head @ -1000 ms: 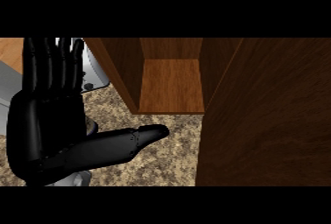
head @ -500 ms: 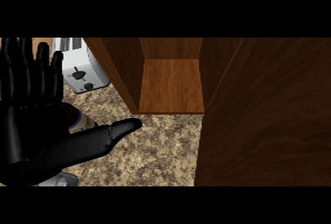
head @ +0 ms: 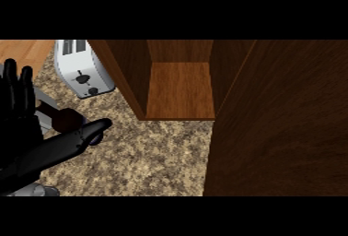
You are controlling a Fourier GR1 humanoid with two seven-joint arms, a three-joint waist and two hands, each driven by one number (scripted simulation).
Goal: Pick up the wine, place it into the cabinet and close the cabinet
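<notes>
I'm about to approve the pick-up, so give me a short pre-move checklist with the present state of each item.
1. Cabinet open: ok, its door stands swung out at the right.
2. Shelf free for the bottle: ok, nothing shows on it.
3. Left hand open: ok, fingers straight, thumb out.
4. Wine located: cannot tell, only a dark brown thing peeks out behind the hand.
5. Toaster clear of the cabinet: ok, it stands left of it.
6. Right hand: cannot tell, out of view.

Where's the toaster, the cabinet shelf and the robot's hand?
toaster (head: 83, 69), head view, on its white top beside the slots.
cabinet shelf (head: 180, 90), head view, middle of the wooden board.
left hand (head: 27, 138), head view, on the black palm.
</notes>
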